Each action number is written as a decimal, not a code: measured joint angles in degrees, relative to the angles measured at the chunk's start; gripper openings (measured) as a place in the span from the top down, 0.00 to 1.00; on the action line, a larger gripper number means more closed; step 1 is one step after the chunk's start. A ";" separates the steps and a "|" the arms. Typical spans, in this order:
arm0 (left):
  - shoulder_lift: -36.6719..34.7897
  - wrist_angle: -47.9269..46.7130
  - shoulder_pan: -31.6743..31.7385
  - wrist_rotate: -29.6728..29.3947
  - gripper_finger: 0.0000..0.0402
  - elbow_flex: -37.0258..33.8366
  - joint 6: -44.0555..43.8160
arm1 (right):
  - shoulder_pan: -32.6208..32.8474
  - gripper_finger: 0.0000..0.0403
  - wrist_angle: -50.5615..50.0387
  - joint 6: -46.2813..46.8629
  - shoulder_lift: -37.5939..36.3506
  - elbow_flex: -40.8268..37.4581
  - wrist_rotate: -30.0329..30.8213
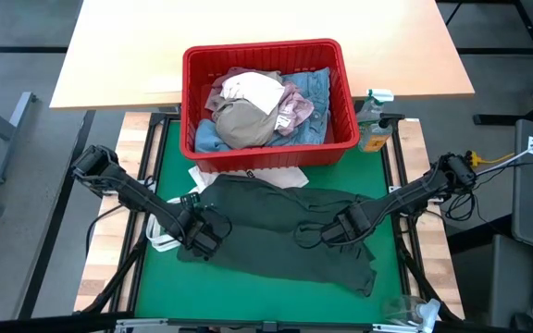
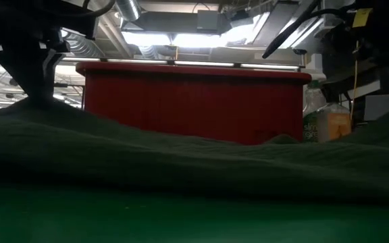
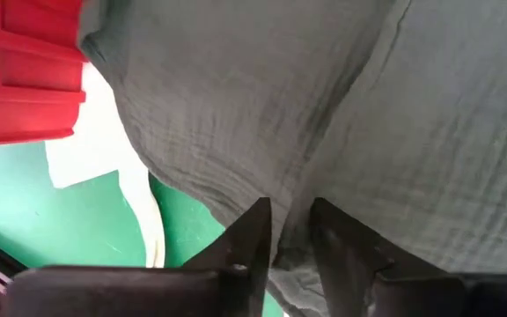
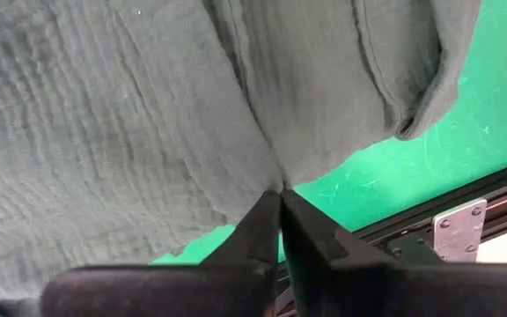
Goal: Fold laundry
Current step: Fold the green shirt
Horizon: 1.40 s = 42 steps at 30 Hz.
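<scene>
The dark green top (image 1: 276, 231) lies spread across the green mat (image 1: 248, 296), rumpled in low folds. My left gripper (image 1: 204, 236) stands over its left part, pointing steeply down. Its fingers are a little apart, with a ridge of the cloth (image 3: 293, 255) in the narrow gap. My right gripper (image 1: 327, 233) points down on the top's right half and is shut on the cloth (image 4: 104, 132). More laundry, beige, pink and blue denim, is heaped in the red basket (image 1: 266, 102) at the far side. My left gripper has a raised ridge of the top (image 3: 290, 260) between its slightly parted fingers (image 3: 253, 233), which come from above. I cannot tell whether the fingers touch it. The cloth lies on the mat. My right gripper pinches a small pucker of the top (image 4: 275, 176) between its two fingertips, close to the cloth's right edge. The fingers come from above, pointing down. Creases run toward the tips. The rest of the top lies on the mat.
The red basket (image 2: 194, 101) stands right behind the top. A white thing (image 3: 104, 132) lies half under the top's left side. A spray bottle (image 1: 375, 125) stands at the far right. Black frame rails (image 4: 465, 220) border the mat. Bare mat shows along the near edge.
</scene>
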 joint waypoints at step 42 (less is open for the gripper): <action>3.52 30.02 -7.07 6.92 0.72 1.11 6.10 | 28.26 0.63 42.98 21.63 0.02 -3.88 5.26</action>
